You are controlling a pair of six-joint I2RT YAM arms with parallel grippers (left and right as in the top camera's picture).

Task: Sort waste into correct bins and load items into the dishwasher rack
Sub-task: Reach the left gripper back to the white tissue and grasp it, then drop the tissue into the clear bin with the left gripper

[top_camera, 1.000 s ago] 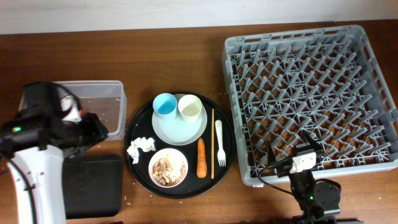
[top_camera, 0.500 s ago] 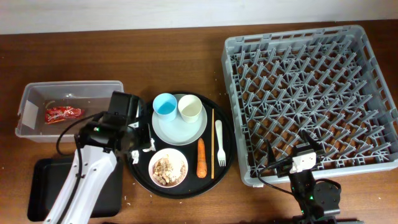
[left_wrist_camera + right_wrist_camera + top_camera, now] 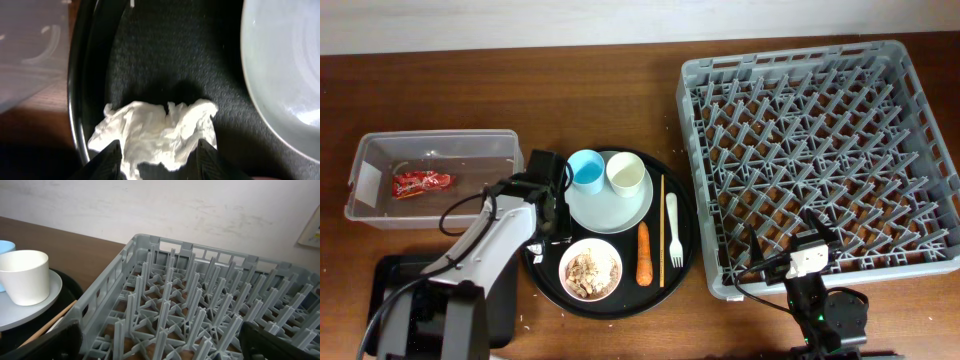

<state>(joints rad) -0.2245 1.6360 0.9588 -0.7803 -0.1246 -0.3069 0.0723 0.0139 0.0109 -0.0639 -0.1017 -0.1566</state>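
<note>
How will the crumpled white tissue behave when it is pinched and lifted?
The tissue looks soft and creased, so it will probably squash and hang limp. It seems very light, so it may cling a little on release. Lying flat on the round tray, it should not roll.

Left arm (image 3: 485, 245): white shell, black joints, black cable (image 3: 455, 212) looped alongside. Left gripper (image 3: 160, 159): jaws black. Right arm (image 3: 825, 312): black body, white block (image 3: 807, 260), thin black wires (image 3: 760, 268).

Overhead view bright and sharp, soft shadows, left wrist view dim, crumpled white tissue (image 3: 160, 135) brightest, pale plate (image 3: 285, 70) blurred at right, right wrist view well lit, dishwasher rack (image 3: 165, 305) clear.
</note>
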